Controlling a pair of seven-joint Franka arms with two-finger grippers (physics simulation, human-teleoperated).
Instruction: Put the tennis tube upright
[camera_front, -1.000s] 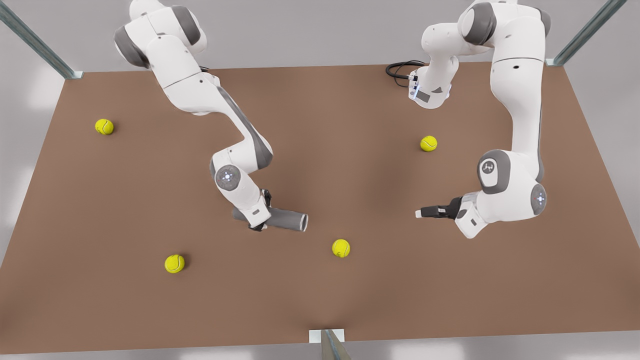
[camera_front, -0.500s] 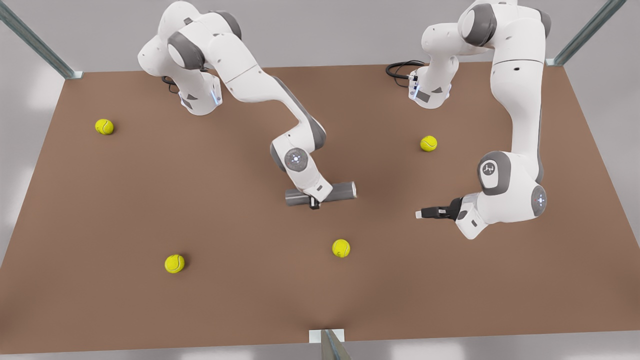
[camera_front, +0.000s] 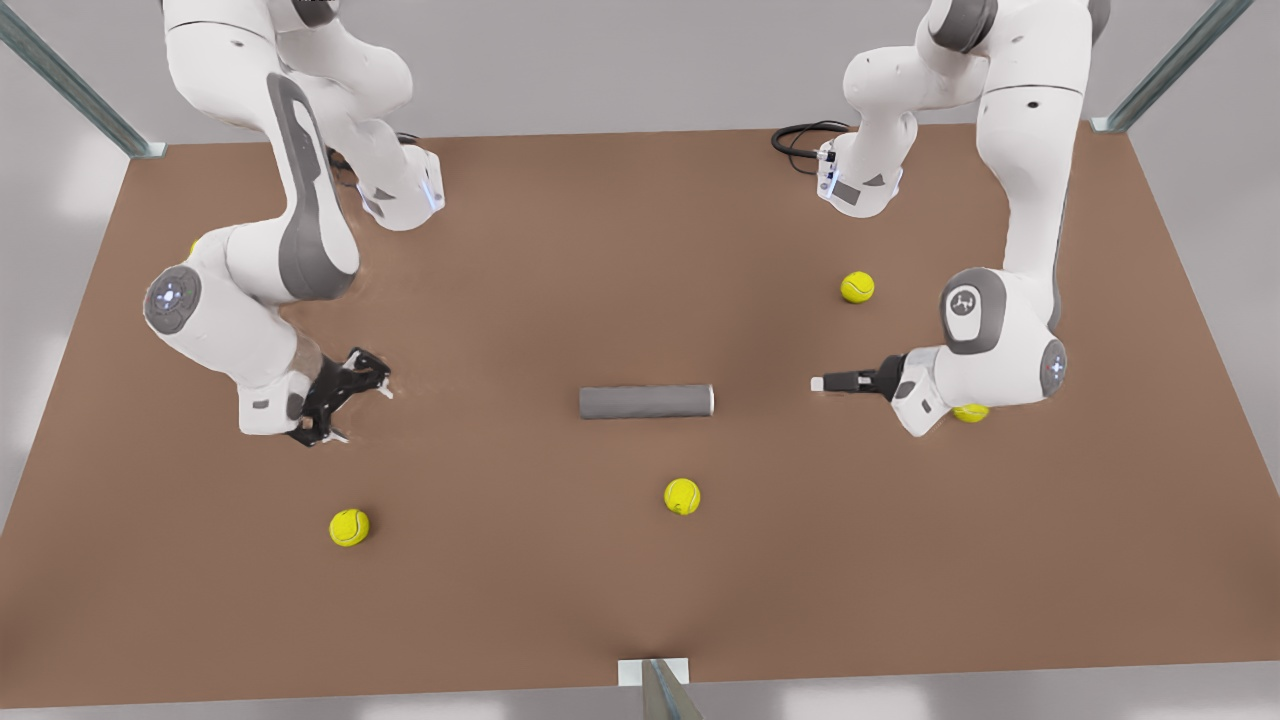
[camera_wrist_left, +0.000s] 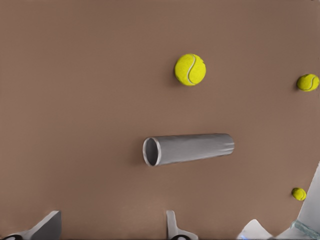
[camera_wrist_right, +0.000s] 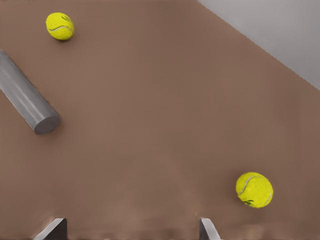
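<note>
One tennis ball (camera_front: 349, 527) and a second ball (camera_front: 682, 496) lie nearest on the brown table (camera_front: 640, 600). Behind them the tennis tube (camera_front: 645, 401) lies flat mid-table, untouched, with its silvery end toward the front view's right. The left gripper (camera_front: 822, 383) hangs near that end, fingers apart, empty. The right gripper (camera_front: 360, 412) is well apart at the front view's left, fingers spread wide. Farther back sits a third ball (camera_front: 857, 287).

- Tennis tube (camera_front: 646, 402) (camera_wrist_left: 188, 149) (camera_wrist_right: 27, 101): plain matte grey cylinder, one open silvery-rimmed end; lay on its side mid-table, ungripped, lengthwise across the front view.
</note>
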